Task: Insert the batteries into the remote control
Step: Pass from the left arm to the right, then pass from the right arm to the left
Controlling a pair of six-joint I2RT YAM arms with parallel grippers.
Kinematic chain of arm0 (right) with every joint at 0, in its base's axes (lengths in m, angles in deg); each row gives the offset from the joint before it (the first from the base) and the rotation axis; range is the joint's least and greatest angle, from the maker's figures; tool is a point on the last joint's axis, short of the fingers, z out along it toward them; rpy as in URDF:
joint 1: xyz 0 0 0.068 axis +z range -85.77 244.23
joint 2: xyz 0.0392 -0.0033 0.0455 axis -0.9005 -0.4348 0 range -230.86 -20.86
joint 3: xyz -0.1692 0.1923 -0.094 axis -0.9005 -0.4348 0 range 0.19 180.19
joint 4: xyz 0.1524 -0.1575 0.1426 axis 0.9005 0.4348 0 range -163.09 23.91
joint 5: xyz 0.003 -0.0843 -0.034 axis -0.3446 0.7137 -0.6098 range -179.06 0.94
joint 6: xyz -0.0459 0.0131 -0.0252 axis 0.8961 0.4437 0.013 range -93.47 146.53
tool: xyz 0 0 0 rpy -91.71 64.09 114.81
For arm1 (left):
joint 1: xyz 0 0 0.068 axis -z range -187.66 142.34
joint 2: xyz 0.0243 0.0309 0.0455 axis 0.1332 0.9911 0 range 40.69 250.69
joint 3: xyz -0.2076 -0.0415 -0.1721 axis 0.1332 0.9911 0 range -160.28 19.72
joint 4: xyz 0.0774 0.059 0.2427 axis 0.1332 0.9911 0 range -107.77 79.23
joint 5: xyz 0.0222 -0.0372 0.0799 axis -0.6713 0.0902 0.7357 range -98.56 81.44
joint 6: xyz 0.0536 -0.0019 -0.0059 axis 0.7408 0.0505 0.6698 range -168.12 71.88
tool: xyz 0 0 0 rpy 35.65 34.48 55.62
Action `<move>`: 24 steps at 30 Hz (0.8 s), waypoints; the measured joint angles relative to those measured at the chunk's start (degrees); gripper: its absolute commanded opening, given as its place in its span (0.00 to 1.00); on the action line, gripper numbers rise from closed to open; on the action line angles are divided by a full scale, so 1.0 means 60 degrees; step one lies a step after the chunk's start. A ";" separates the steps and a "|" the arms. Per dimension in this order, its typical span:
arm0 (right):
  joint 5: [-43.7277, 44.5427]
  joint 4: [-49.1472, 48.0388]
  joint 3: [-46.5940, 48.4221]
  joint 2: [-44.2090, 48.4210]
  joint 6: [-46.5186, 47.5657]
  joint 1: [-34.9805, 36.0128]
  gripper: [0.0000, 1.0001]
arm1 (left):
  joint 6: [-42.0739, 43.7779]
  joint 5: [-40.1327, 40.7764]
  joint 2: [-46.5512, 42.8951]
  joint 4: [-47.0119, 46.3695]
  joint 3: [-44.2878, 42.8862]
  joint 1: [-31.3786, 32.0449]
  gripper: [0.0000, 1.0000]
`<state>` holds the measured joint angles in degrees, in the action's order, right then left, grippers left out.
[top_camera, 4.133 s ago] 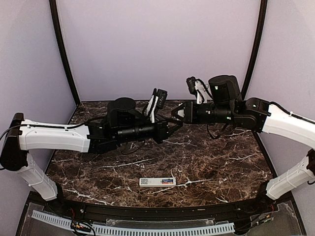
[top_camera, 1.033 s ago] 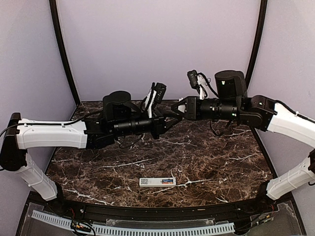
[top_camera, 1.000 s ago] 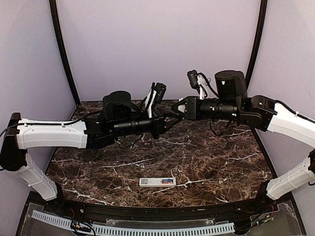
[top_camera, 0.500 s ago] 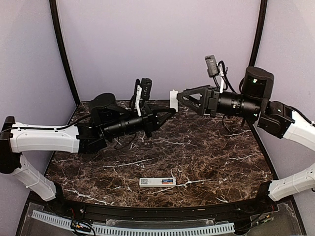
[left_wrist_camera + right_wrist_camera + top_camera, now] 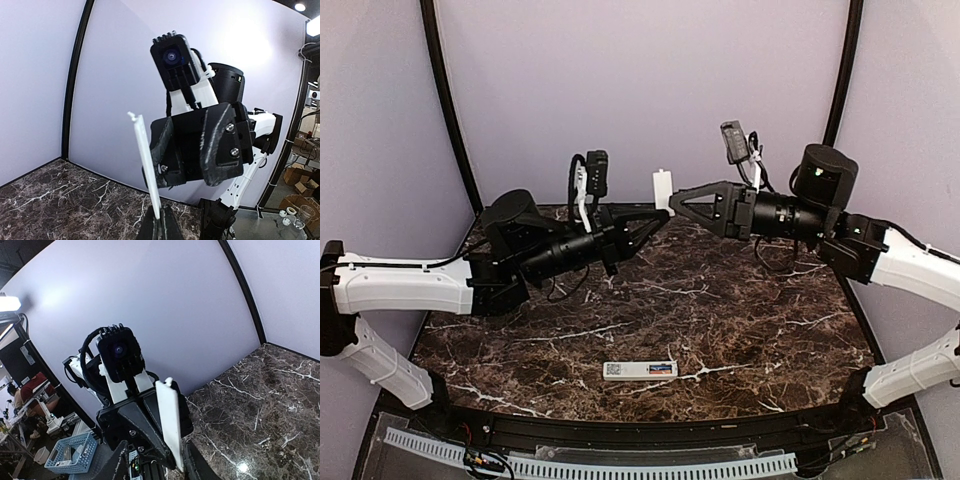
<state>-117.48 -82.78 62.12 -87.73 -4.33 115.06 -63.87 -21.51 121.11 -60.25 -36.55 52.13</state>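
The white remote control (image 5: pixel 640 369) lies flat near the table's front edge, far below both grippers. Small blue and orange-red shapes in its right half look like the batteries (image 5: pixel 662 368). High over the back of the table, my left gripper (image 5: pixel 658 213) is shut on the lower end of a thin white cover plate (image 5: pixel 663 187), which stands upright. In the left wrist view the plate (image 5: pixel 146 160) rises edge-on from that gripper (image 5: pixel 160 221). My right gripper (image 5: pixel 673 203) faces it, jaws apart on either side of the plate (image 5: pixel 170 420), which stands close to one finger.
The dark marble table (image 5: pixel 750 320) is bounded by lilac walls, with black posts (image 5: pixel 448 110) at the back corners. A black rim (image 5: pixel 620 430) runs along the front edge. The two grippers nearly touch nose to nose in mid-air.
Both grippers have risen from already high over the table. The left arm drew back leftward with the plate. The right jaws opened wide, then narrowed around the plate.
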 measured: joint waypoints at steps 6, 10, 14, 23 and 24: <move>-0.0484 -0.0313 0.0011 -0.0415 -0.0270 -0.0044 0.12 | -0.0018 -0.0280 0.0000 -0.0138 0.0000 0.0007 0.00; -0.0616 -0.0459 0.0015 -0.0448 -0.0339 -0.0047 0.00 | -0.0044 -0.0492 0.0000 -0.0171 0.0000 0.0033 0.00; -0.0885 -0.0681 0.0040 -0.0444 -0.0335 -0.0098 0.00 | -0.0240 -0.0707 -0.0007 -0.0306 0.0000 0.0047 0.00; -0.1162 0.0688 0.0448 -0.0401 0.0248 -0.0098 0.00 | -0.0331 -0.0834 -0.0055 0.0175 0.0000 0.0044 0.67; -0.1228 0.1042 0.0532 -0.0397 0.0452 -0.0098 0.00 | -0.0328 -0.0841 -0.0117 0.0459 0.0000 0.0036 0.67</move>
<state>-124.85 -76.53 65.31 -90.11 -1.62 114.47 -65.83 -26.56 120.41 -57.50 -36.55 52.35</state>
